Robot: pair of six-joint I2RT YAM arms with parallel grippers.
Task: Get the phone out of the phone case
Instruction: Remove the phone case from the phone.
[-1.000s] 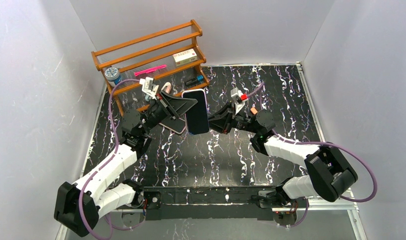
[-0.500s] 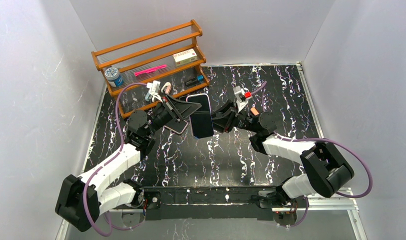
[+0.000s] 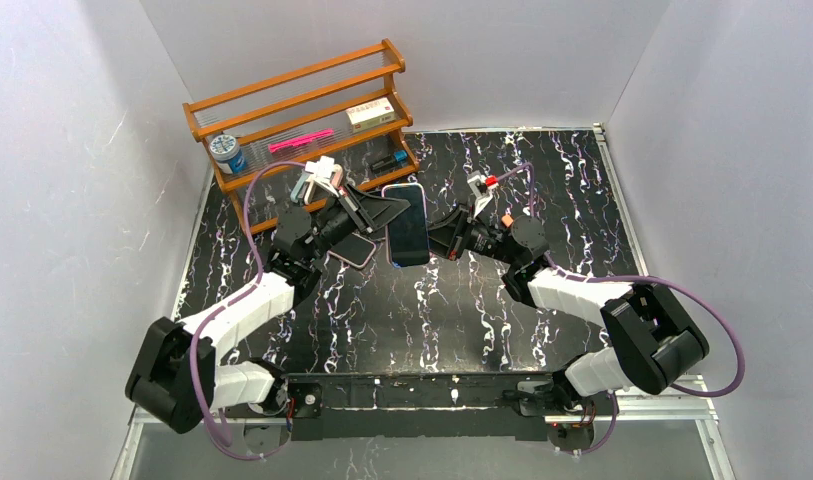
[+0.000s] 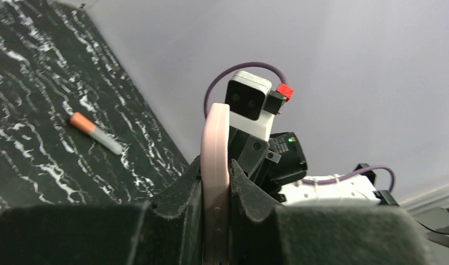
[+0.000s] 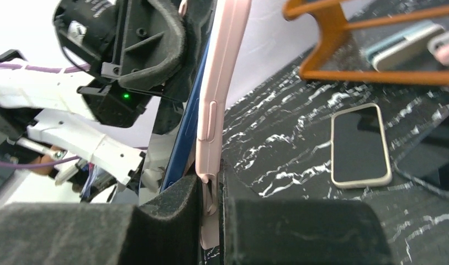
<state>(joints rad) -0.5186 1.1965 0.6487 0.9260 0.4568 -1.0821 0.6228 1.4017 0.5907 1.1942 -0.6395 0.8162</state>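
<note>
Above the black marbled counter [image 3: 452, 320], the left end effector [image 3: 380, 212] and right end effector [image 3: 434, 238] each pinch an edge of the pink phone case [image 5: 225, 55], holding it aloft between them. The phone [image 3: 408, 225] is not yet out. Its blue side may be starting to part from the case.

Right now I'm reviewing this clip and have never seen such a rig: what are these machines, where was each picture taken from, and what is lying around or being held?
These are two robot arms bolted at the table's near edge. The wide picture looks down from above and behind them. The other two come from a camera on each wrist. The left gripper and right gripper are both shut on opposite edges of a phone in a pink case, holding it between them. On the black marbled table are a second phone, an orange-capped pen and a wooden rack.
</note>
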